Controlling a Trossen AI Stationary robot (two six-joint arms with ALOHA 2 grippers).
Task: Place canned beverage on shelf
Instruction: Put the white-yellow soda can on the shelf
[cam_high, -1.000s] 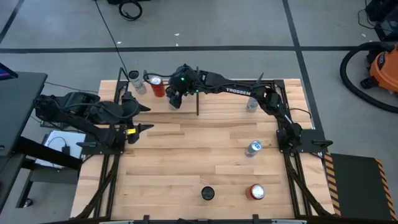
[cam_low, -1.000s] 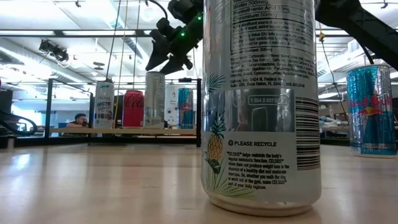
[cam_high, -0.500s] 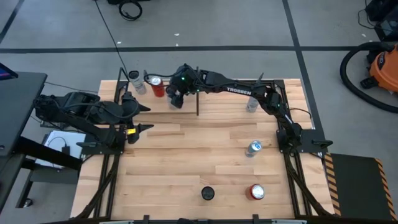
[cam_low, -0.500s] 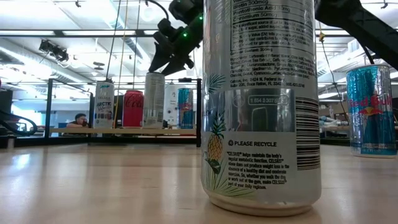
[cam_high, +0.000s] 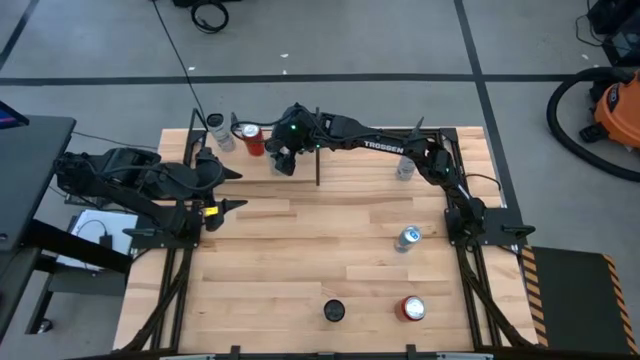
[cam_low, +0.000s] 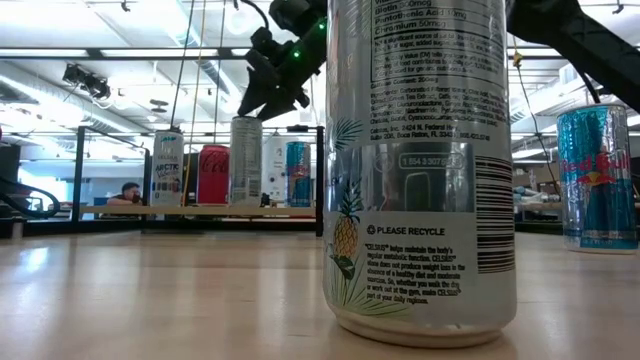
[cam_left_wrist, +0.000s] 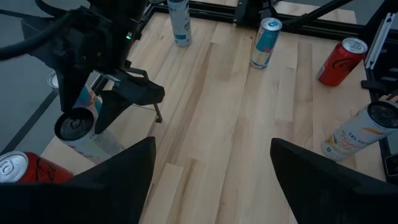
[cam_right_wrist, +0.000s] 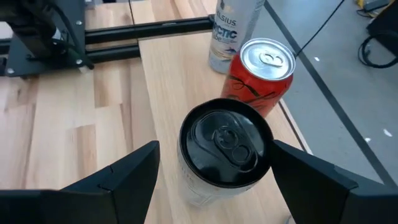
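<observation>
High view: right gripper (cam_high: 281, 160) above the shelf (cam_high: 300, 170), over a black-topped can (cam_high: 277, 165).
Low view: can (cam_low: 245, 160) upright, long axis vertical.
Right wrist: fingers spread either side, not touching.
Left gripper (cam_left_wrist: 211, 162) open, at the table's left side.

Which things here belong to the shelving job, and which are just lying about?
Job: shelf, black-topped can on it, right gripper open above it.
Rest: red can and Arctic can on the shelf; pineapple Celsius can and Red Bull can on the tabletop; left gripper waiting at table's left edge.
</observation>
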